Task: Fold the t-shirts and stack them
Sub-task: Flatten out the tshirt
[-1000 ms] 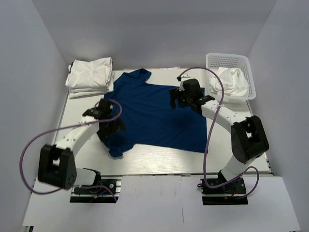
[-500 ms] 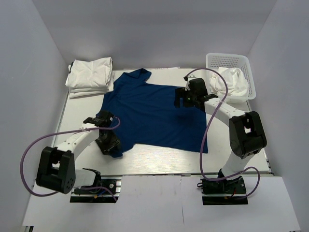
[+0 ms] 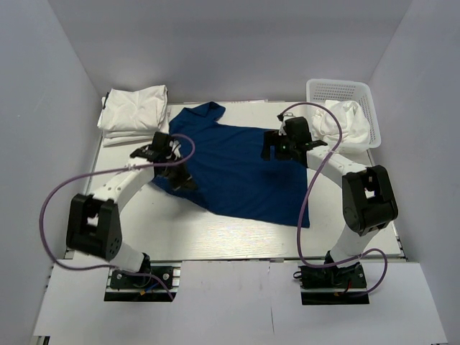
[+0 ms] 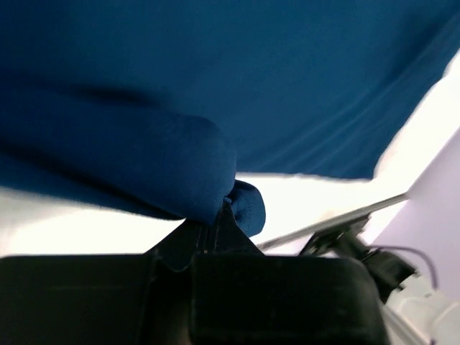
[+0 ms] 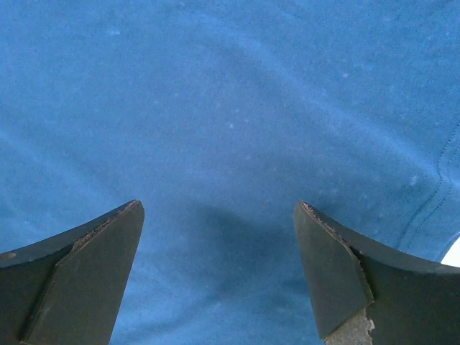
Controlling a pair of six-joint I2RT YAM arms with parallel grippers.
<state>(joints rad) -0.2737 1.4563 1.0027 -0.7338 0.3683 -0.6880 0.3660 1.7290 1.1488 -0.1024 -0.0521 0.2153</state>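
At the left edge of the blue t-shirt point(image 3: 244, 172), a bunched fold of cloth is pinched between the fingers of the left gripper point(image 3: 180, 175) and is lifted inward over the garment's own body. In the left wrist view the fingers are seen pressed together on a thick roll of blue fabric. The rest of the blue t-shirt is spread flat on the bench point(image 3: 215, 237), roughly at its middle. Above the shirt's right part the right gripper point(image 3: 273, 149) is held with its fingers spread; in the right wrist view only smooth blue cloth is seen between them, and nothing is gripped. Whether the fingertips touch the fabric cannot be told.

Beyond the shirt's far left corner, just beside its collar end, the folded white t-shirts point(image 3: 133, 111) are stacked. Beyond its far right corner a loose white t-shirt point(image 3: 345, 122) is slumped in the basket point(image 3: 359, 93).

The step in hand is judged to be the straightening of the near left sleeve.

Several failures can be foreseen. Because the right side is not pinned, the whole garment may be dragged across the bench rather than straightened, and the sleeve may be laid crooked. Because a rolled bunch rather than a single edge is held, a lump may be left in the sleeve once it is released. If the grip is loosened during the carry, the cloth may drop short and a ragged, uneven sleeve would result.
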